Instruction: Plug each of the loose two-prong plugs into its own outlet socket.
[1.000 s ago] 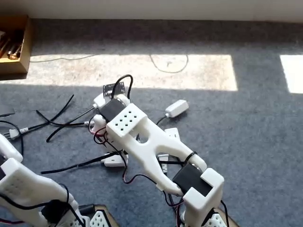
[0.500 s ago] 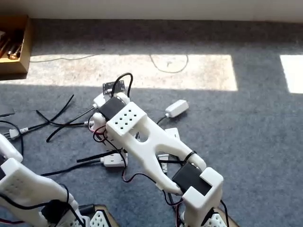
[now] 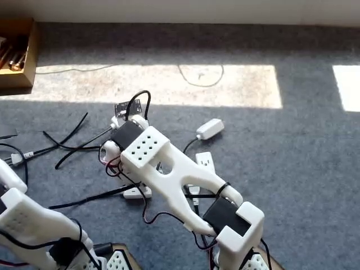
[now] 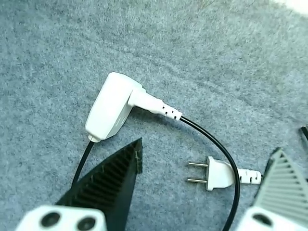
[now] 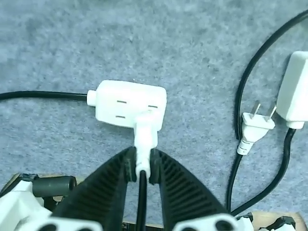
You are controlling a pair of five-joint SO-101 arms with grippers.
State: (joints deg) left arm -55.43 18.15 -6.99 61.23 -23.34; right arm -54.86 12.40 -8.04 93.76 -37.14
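Right gripper [image 5: 142, 156] clamped on white plug [image 5: 146, 131], prongs hidden against outlet block [image 5: 122, 103] on carpet [image 5: 202, 48]; risked, by the look of it, shoving loose-lying block aside or bending misaligned prongs, with left gripper [image 4: 208, 147] spread open above second plug [image 4: 219, 174].

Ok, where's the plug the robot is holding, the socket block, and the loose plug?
held plug [image 5: 146, 132], right wrist view, white body.
socket block [image 5: 126, 102], right wrist view, slotted face.
loose plug [image 5: 254, 127], right wrist view, white body.

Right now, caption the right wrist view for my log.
Right gripper holds a white plug at the outlet block; a second plug lies loose on the carpet.
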